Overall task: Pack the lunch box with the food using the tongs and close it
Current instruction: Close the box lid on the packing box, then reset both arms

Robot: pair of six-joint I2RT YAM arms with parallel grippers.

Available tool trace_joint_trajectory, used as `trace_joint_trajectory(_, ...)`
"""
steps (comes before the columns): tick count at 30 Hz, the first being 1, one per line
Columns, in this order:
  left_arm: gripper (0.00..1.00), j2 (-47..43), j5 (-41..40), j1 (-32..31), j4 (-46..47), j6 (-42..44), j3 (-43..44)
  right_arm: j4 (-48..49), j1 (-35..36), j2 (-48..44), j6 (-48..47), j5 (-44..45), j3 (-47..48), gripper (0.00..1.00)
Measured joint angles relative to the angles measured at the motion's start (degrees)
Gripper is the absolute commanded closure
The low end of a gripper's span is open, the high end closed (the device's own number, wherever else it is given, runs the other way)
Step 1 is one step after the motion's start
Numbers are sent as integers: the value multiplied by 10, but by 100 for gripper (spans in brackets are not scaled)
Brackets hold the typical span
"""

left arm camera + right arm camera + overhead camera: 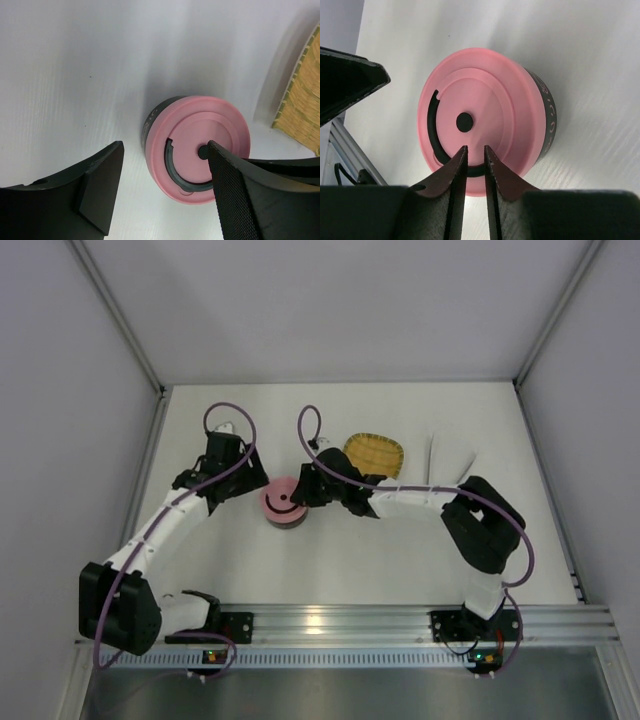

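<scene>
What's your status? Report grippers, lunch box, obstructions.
Left gripper open, empty. Right gripper barely open over lid. Lid on lunch box. Nothing in the way.

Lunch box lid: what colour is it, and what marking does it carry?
Pink lid, with a black dot and a curved black arc. The right wrist view shows it best.

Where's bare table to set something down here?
Bare: the strip between lunch box and near rail; the far edge behind the tray. Crowded: around the lunch box, between left end effector and right end effector.
</scene>
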Motion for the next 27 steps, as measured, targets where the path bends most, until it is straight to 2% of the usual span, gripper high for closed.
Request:
trace_joint_trajectory(5, 30, -25, 6, 0, -17, -3, -5, -38, 0, -5, -19, 9, 17, 77)
trace_joint_trajectory(10, 36, -66, 24, 0, -29, -8, -56, -78, 0, -22, -34, 18, 19, 75)
trace_joint_trajectory(16, 37, -100, 43, 0, -40, -12, -92, -109, 0, -44, -46, 21, 19, 71)
trace_joint_trajectory(20, 32, -119, 47, 0, -40, -16, -95, -125, 0, -71, -55, 31, 19, 57)
trace_joint_trajectory(22, 29, -128, 52, 0, -38, -17, -95, -128, 0, -93, -60, 46, 19, 45)
trace_joint_trajectory(23, 23, -130, 54, 0, -38, -17, -94, -135, 0, -107, -65, 57, 19, 38)
trace_joint_trajectory(25, 20, -128, 56, 0, -41, -15, -85, -145, -1, -138, -74, 78, 19, 30)
trace_joint_trajectory(26, 16, -123, 57, 0, -41, -14, -75, -151, -2, -156, -79, 89, 19, 21)
trace_joint_trajectory(27, 12, -117, 57, 0, -42, -12, -63, -156, -3, -175, -85, 99, 19, 17)
